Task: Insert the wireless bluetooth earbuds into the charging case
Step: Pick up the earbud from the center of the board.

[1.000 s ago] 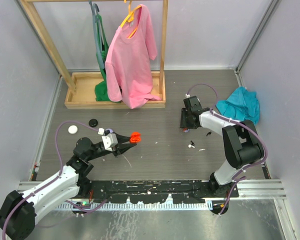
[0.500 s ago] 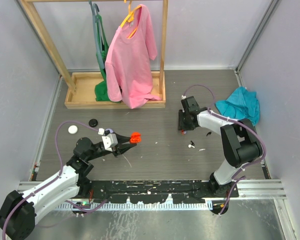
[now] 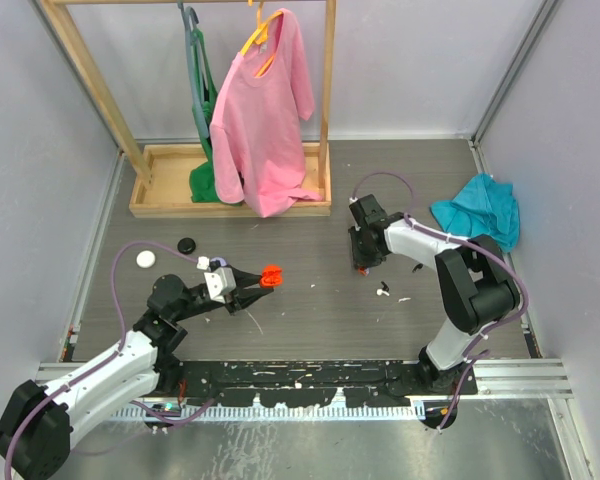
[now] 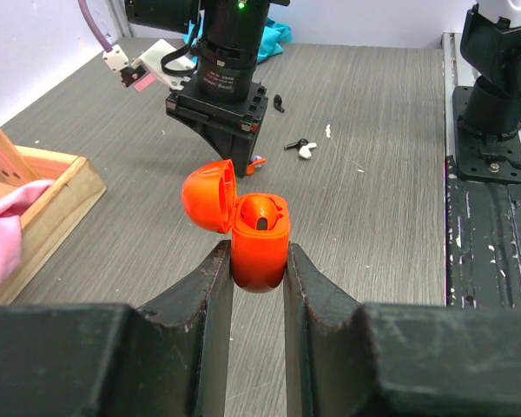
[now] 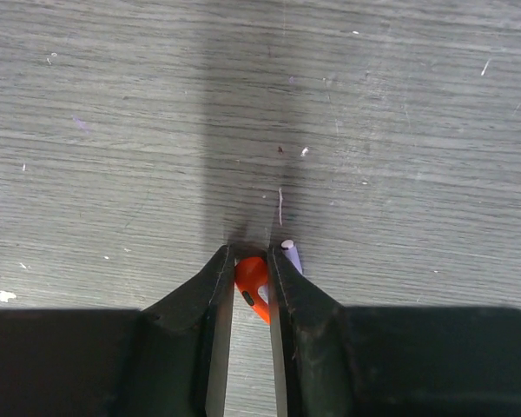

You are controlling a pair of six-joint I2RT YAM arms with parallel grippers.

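The right gripper [image 5: 250,261] is pinching a glossy orange-red earbud [image 5: 251,281] on the grained grey table [image 5: 113,130], with a lilac earbud [image 5: 292,257] at its two o'clock. The left gripper [image 4: 259,261] is clamping the rounded orange charging case [image 4: 262,248], its lid [image 4: 208,195] gaping toward ten o'clock.

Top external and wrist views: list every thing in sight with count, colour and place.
charging case: one, orange, lid open, in the left gripper
orange earbud: one, pinched by the right gripper
lilac earbud: one, on the table beside that gripper
white earbud: one, dark earbuds: two, table, near right arm
black round case, white round case: one each, table's left
pink shirt, green garment: one each, hanging on wooden rack
teal cloth: one, far right
left gripper: shut on charging case
right gripper: shut on orange earbud
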